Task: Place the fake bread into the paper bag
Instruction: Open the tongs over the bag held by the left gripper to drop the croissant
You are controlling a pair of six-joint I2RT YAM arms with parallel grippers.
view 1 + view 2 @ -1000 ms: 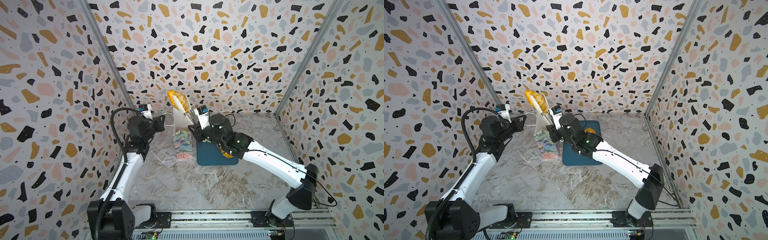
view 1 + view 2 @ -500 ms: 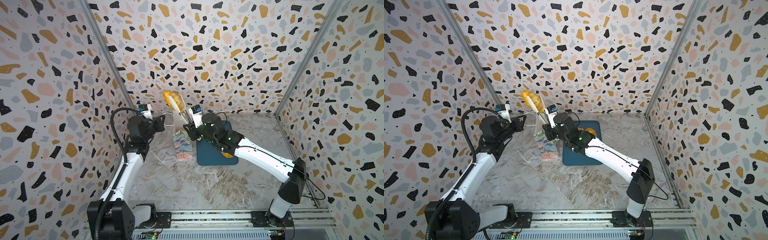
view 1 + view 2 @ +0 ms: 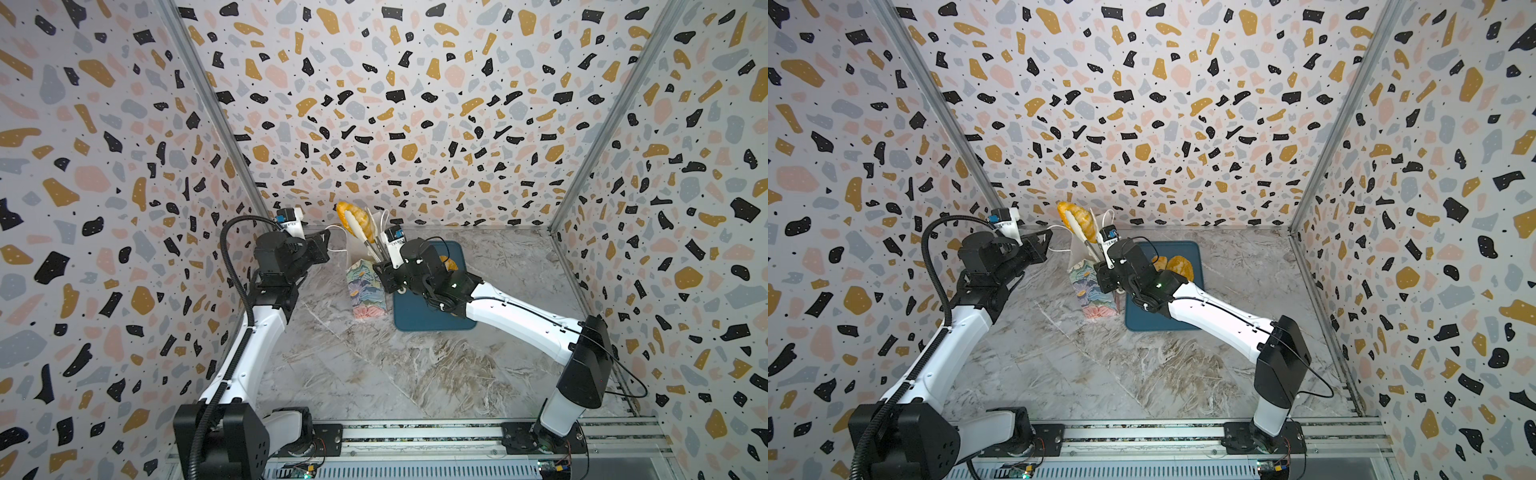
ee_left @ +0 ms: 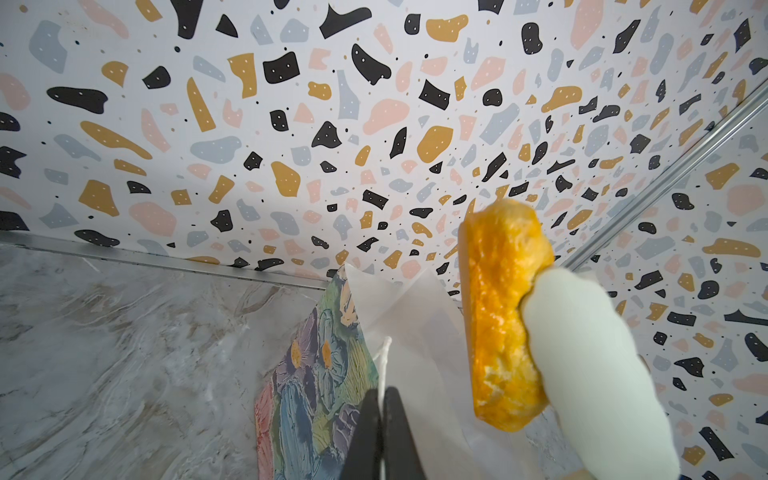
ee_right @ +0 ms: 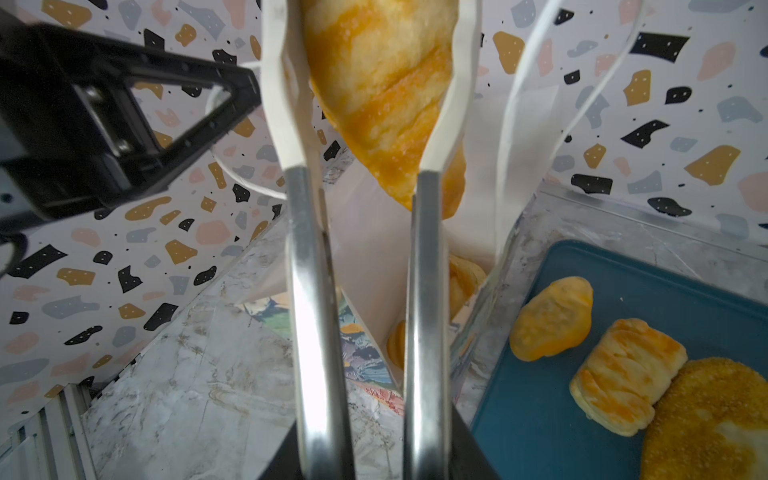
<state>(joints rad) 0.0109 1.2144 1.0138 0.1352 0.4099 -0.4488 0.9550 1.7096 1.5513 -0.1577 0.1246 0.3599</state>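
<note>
The paper bag (image 3: 365, 286) (image 3: 1094, 291) stands upright just left of the blue tray, floral outside and white inside (image 5: 374, 249). My left gripper (image 3: 326, 243) (image 4: 381, 399) is shut on its white cord handle (image 4: 384, 353), pulled left. My right gripper (image 3: 384, 270) (image 5: 374, 457) is shut on metal tongs (image 5: 316, 291) with white tips. These tongs pinch a golden croissant (image 3: 353, 220) (image 3: 1075, 216) (image 5: 382, 83) above the bag's open mouth. Some fake bread (image 5: 461, 278) lies inside the bag. On the tray lie a yellow bun (image 5: 552, 320), a ridged roll (image 5: 627, 374) and a seeded loaf (image 5: 706, 419).
The flat dark-blue tray (image 3: 432, 320) (image 5: 623, 270) lies right of the bag, partly under my right arm. The back wall stands close behind the bag and the side walls close in the marble floor. The bag's second handle (image 5: 540, 62) loops up beside the tongs.
My right arm has lowered at the bag, and the tongs with the croissant now sit slightly lower over its mouth. The left arm has not moved.
</note>
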